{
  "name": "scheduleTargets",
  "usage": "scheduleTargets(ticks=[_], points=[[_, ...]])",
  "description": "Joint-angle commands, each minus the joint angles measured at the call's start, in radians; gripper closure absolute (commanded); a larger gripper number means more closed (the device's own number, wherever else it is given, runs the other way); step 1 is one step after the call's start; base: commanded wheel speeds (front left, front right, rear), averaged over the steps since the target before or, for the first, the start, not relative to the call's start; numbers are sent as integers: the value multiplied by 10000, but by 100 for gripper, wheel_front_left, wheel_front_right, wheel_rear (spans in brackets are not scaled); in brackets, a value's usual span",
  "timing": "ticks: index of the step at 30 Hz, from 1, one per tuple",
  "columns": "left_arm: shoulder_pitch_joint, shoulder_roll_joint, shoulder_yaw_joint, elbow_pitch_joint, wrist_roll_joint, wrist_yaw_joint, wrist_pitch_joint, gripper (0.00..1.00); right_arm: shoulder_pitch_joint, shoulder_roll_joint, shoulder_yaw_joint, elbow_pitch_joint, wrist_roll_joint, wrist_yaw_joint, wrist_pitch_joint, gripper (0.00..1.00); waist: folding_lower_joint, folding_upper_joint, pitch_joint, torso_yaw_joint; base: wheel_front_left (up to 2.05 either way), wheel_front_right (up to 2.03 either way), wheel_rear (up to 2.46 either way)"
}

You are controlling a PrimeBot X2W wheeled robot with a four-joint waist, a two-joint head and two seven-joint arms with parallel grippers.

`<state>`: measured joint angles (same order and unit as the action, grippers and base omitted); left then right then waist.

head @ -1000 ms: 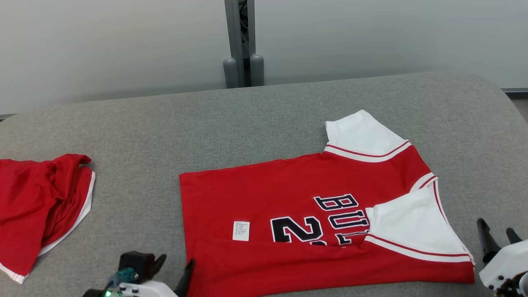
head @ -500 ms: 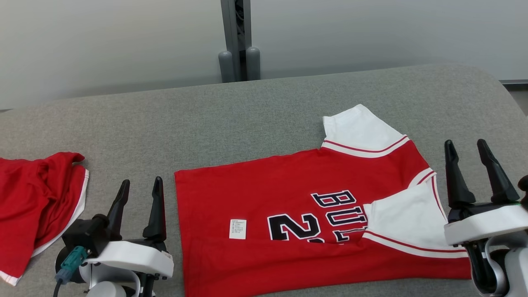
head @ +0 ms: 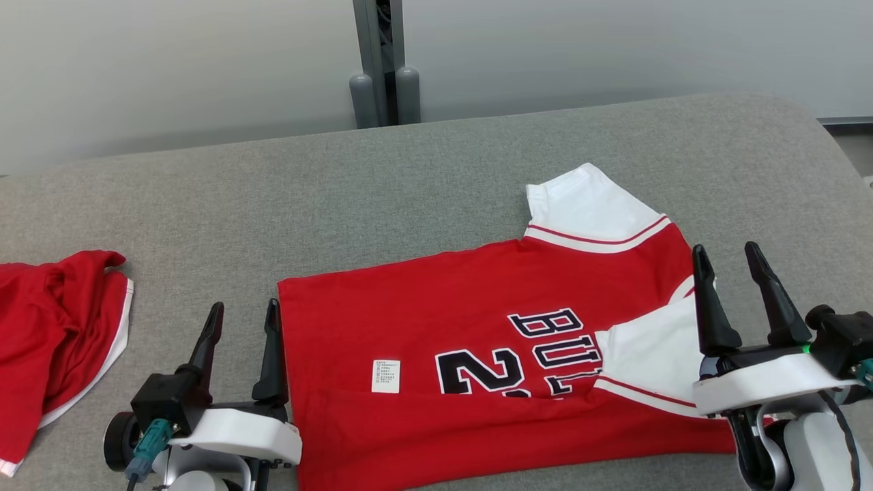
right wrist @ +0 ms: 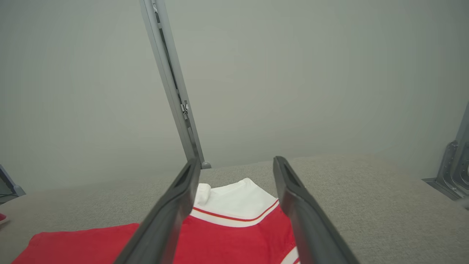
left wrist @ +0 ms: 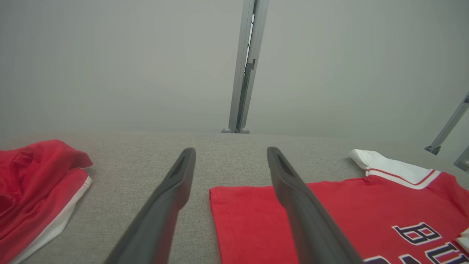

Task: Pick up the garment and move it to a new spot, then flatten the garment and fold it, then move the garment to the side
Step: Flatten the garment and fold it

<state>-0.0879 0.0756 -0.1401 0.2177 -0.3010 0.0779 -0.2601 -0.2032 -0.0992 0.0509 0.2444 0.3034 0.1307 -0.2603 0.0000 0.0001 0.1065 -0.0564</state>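
The garment (head: 477, 327) is a red jersey with white sleeves and dark lettering, lying partly folded on the grey table: its near edge is turned over the front and one white sleeve (head: 648, 361) lies across the chest. My left gripper (head: 243, 316) hovers open at its hem corner, fingers pointing away from me; the left wrist view shows the hem (left wrist: 249, 220) under the right finger. My right gripper (head: 727, 258) is open above the collar end, with the far white sleeve (right wrist: 234, 201) between its fingers in the right wrist view. Neither gripper holds anything.
A second red garment (head: 54, 334) with white trim lies crumpled at the table's left edge. The grey padded table (head: 341, 198) ends at a pale wall with a metal post (head: 378, 61) behind it.
Both arms have risen into the head view and stand with fingers up beside the garment; the right gripper moved left over the collar end. The camera tilted slightly. The garment lies as before.
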Motion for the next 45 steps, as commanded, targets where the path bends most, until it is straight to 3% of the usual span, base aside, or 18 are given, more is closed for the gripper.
scheduleTargets(ticks=[1,7,23,41,42,44,45], points=[[-80,-16,148,38,140,-126,-39,0,-179,-33,-4,-54,-43,1,-86,0,0,-1,59,-12,0,0,0],[-364,-83,515,479,593,-397,-40,0,-379,22,-59,-294,-43,1,-81,0,0,-1,344,-188,0,0,0],[-3102,1095,93,4295,1786,-160,615,0,-563,260,-130,-359,111,1,-63,0,0,-1,1525,-925,0,0,0],[-4077,1289,-453,5812,1906,-505,883,0,-682,332,140,-349,360,1,-63,0,0,-1,1758,-1050,0,0,0],[-4108,1272,-487,5866,1899,-524,883,10,-688,331,116,-333,351,1,-63,0,0,-1,1763,-1046,0,0,0],[-4119,1242,-535,5941,1876,-559,849,100,-702,334,81,-306,331,1,-64,0,0,-1,1766,-1033,0,0,0],[-4121,1239,-558,5977,1854,-583,844,100,-707,335,61,-295,321,1,-64,0,0,-1,1768,-1022,0,0,0]])
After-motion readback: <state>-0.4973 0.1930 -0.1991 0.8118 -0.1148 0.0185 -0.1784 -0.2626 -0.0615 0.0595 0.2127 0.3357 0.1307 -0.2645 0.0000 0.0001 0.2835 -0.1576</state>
